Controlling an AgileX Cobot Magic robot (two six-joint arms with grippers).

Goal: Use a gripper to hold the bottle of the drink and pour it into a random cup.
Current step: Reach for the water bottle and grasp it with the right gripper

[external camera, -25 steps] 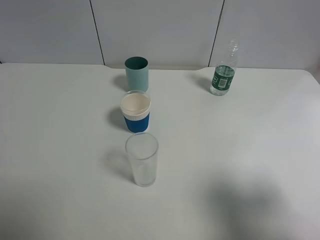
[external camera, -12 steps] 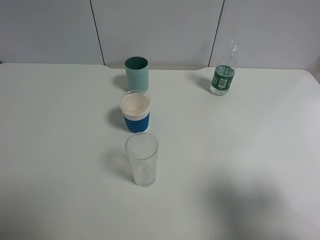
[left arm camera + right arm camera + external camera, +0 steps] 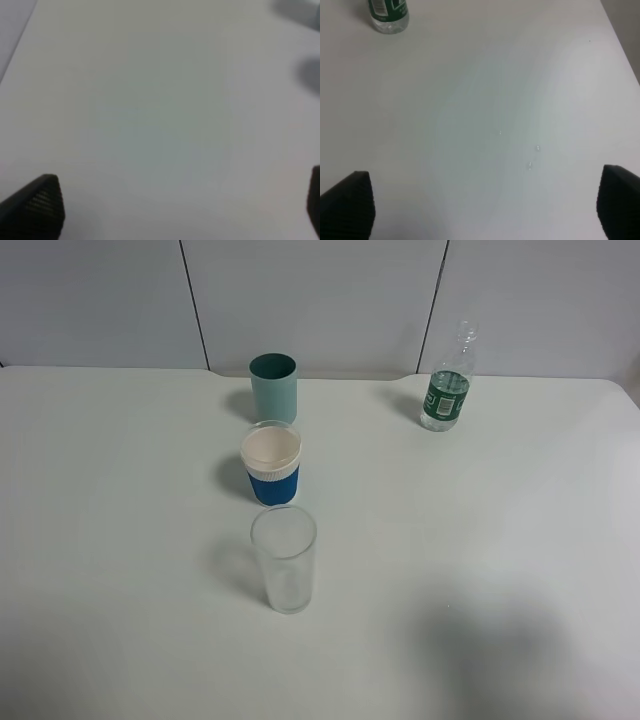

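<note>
Saw right gripper [image 3: 485, 205] spread wide above counter [image 3: 470, 100], gripping and touching nothing. Saw left gripper [image 3: 175, 205] likewise wide, empty. Found bottle [image 3: 446, 390] upright at far right, cup [image 3: 273, 387] far, left of it.

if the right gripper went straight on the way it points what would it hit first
Most likely the bare white table: the right gripper looks angled down at it, fingers open. The drink bottle stands off to one side of that line, though depth is hard to judge.
</note>
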